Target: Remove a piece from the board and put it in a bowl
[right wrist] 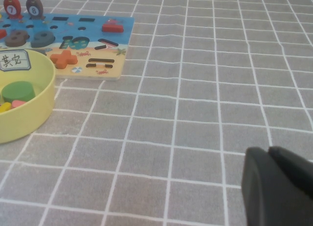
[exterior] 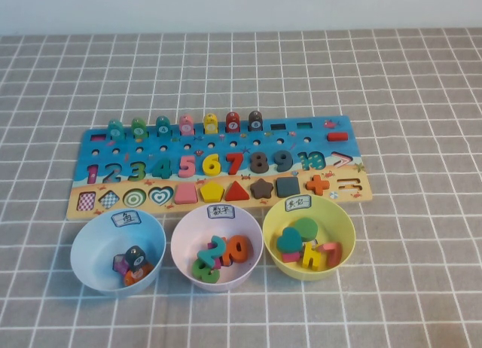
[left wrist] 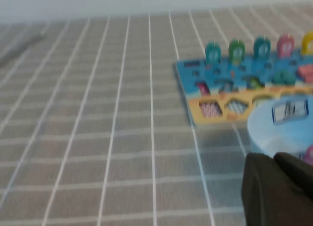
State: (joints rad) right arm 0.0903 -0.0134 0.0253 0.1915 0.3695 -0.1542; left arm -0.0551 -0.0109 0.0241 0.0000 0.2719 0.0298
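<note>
The board point(exterior: 300, 146) lies across the middle of the table in the high view, with its numerals in a row. The piece, a teal "2" point(exterior: 113, 172), lies in the pale pink-lilac bowl. The pale pink-lilac bowl point(exterior: 181, 246) stands in front of the board's middle and holds several coloured numerals. Neither arm appears in the high view. My left gripper point(left wrist: 274, 158) is shut and empty over the cloth to the left of the board point(left wrist: 244, 81). My right gripper point(right wrist: 269, 151) is shut and empty over the cloth to the right of the board point(right wrist: 115, 45).
A blue bowl point(exterior: 86, 250) point(left wrist: 274, 130) with a few pieces stands to the left of the pink one. A yellow bowl point(exterior: 343, 246) point(right wrist: 34, 113) with shapes stands to its right. Coloured pegs point(exterior: 186, 125) line the board's far edge. Grey checked cloth covers the table.
</note>
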